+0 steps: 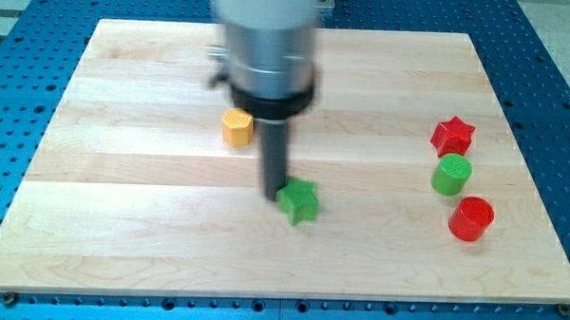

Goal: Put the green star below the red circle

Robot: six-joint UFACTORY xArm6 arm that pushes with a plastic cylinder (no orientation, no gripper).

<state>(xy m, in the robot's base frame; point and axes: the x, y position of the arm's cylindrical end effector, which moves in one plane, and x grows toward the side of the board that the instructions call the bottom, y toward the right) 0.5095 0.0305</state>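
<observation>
Across the surface, left to right: a pale wooden surface (120, 249) made of glued planks carries five blocks; it rests on a blue perforated base (12, 93).

Yellow block: the yellow block (237, 127), hexagon-like in outline, sits left of centre in the upper half, just beside my rod on the view's left and apart from everything else.

Arm: my grey, blurred housing (268, 36) comes down from the view's top, ends in a black collar, and the dark rod hangs straight below it.

Tool state: I have no jaws to spread or press together; my tool is only the straight rod, and it pinches nothing.

Tip position: my tip (273, 194) stands on the surface at the upper-left edge of the green star, touching it or very nearly so; I cannot tell which.

Green star: the green star (299, 200) lies near the middle of the surface, slightly toward the view's bottom, well apart from the blocks at the view's right.

Right-hand column: three blocks stand close together in a line running top to bottom.

Red star: the red star (452, 136) is uppermost.

Green circle: the green cylinder (451, 175) sits just below it.

Red circle: the red circle (471, 219) is lowest, slightly to the view's right of the green cylinder and far to the right of the green star.
</observation>
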